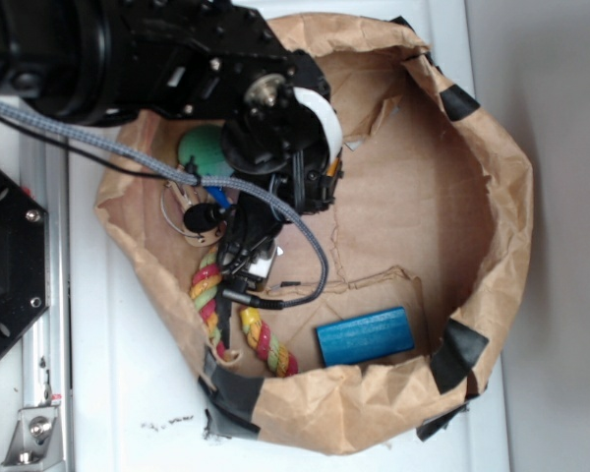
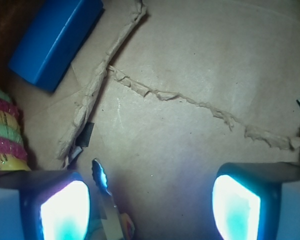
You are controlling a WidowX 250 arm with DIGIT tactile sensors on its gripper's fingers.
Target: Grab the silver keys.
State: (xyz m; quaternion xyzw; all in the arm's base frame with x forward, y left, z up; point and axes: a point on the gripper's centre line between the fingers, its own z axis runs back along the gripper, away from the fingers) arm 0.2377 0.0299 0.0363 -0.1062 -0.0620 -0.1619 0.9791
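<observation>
Exterior view looks down on a crumpled brown paper bag [image 1: 492,197], rolled open like a nest and patched with black tape, sitting on a white tabletop [image 1: 128,393]. The black robot arm [image 1: 177,59] reaches in from the upper left, trailed by a braided grey cable [image 1: 275,202]. Its claw [image 1: 248,258] points down over the left part of the bag floor, just above the multicoloured rope toy [image 1: 216,305]. A blue rectangular box [image 1: 365,335] lies near the bag's lower wall, well apart from the claw. A green disc [image 1: 205,149] shows partly behind the arm, and a thin wire ring [image 1: 182,218] lies to the left of the claw.

Wrist view shows the two glowing fingers [image 2: 65,210] spread wide, with torn paper floor between them. The silver keys [image 2: 102,182] show as a shiny, notched blade just inside the left-hand finger, near the bottom edge; the rest of the bunch is hidden. The claw grips nothing. Rope toy [image 2: 5,130] and blue box [image 2: 55,40] sit at the left of this view.
</observation>
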